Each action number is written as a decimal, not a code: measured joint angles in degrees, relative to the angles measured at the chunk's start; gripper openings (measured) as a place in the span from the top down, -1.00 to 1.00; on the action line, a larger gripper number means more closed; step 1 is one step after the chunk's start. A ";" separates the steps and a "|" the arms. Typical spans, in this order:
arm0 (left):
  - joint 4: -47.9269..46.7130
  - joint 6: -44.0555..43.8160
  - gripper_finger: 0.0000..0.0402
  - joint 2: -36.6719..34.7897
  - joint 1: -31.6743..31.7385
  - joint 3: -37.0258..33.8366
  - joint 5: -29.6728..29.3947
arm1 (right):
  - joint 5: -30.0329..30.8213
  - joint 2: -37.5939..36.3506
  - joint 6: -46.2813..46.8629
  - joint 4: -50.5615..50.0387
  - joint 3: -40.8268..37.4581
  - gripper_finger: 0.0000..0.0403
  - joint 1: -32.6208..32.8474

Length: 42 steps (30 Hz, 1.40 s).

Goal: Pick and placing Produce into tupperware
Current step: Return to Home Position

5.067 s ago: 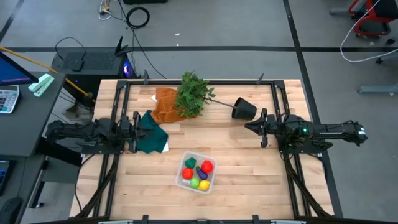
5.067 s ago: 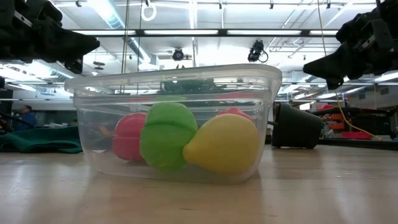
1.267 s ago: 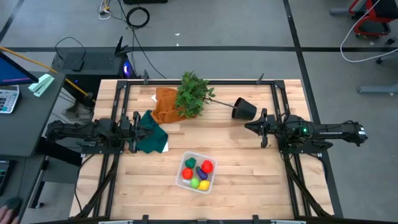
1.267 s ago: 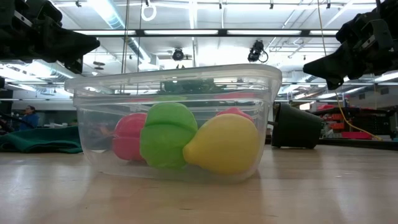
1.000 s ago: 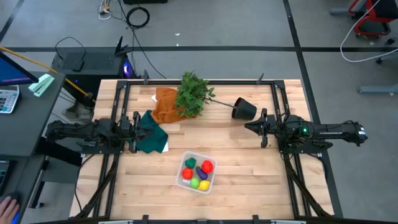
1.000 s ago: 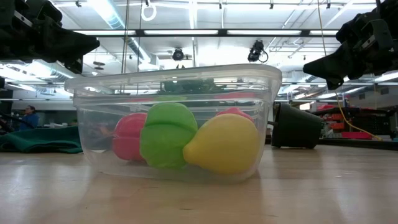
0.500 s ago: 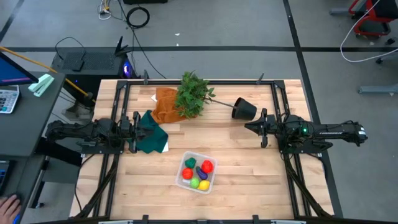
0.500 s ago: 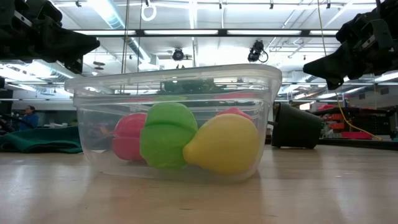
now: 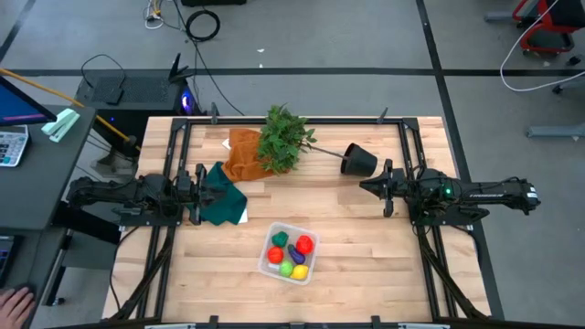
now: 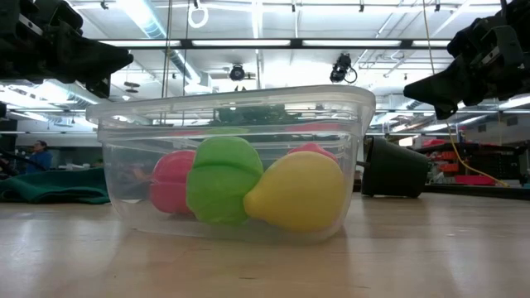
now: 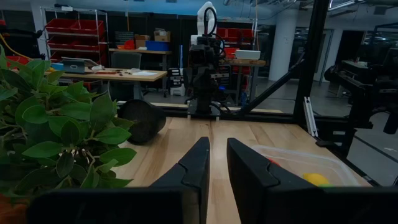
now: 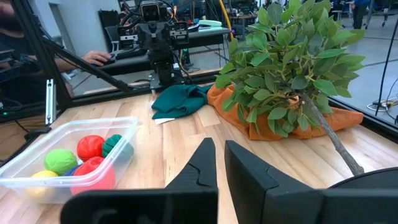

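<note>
The clear tupperware tub (image 9: pixel 265 266) stands on the near middle of the table. The produce (image 9: pixel 291 255) lies inside it: red, green, yellow and purple pieces. In the low view a yellow piece (image 10: pixel 298 194), a green one (image 10: pixel 222 178) and a red one (image 10: pixel 172 184) press against its near wall (image 10: pixel 124 165). My left gripper (image 9: pixel 208 183) hovers slightly open over the table's left side, above a green cloth. My right gripper (image 9: pixel 367 186) hovers shut on the right side, near the black pot. Both stay above and apart from the tub, whose far corner (image 11: pixel 292 163) shows in the left wrist view.
A leafy plant (image 9: pixel 283 139) lies tipped over at the far middle, its black pot (image 9: pixel 358 161) on its side. An orange cloth (image 9: pixel 242 153) and a green cloth (image 9: pixel 222 199) lie far left. Bare wood lies near the tub on both sides. A person's hand (image 9: pixel 11 300) shows off the table.
</note>
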 joint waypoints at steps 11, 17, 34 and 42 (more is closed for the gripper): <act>0.00 0.00 0.73 -0.02 0.00 -0.02 0.00 | 0.00 0.00 0.00 0.00 0.00 1.00 0.00; -0.01 -0.01 0.69 -0.01 0.00 -0.02 0.00 | 0.00 0.00 -0.01 0.00 0.00 1.00 0.00; -0.01 -0.01 0.73 -0.01 0.00 -0.01 0.00 | 0.00 0.00 -0.01 0.00 0.00 1.00 0.00; -0.02 0.00 0.68 0.00 0.00 -0.02 0.00 | 0.00 0.00 -0.01 0.00 0.00 1.00 0.00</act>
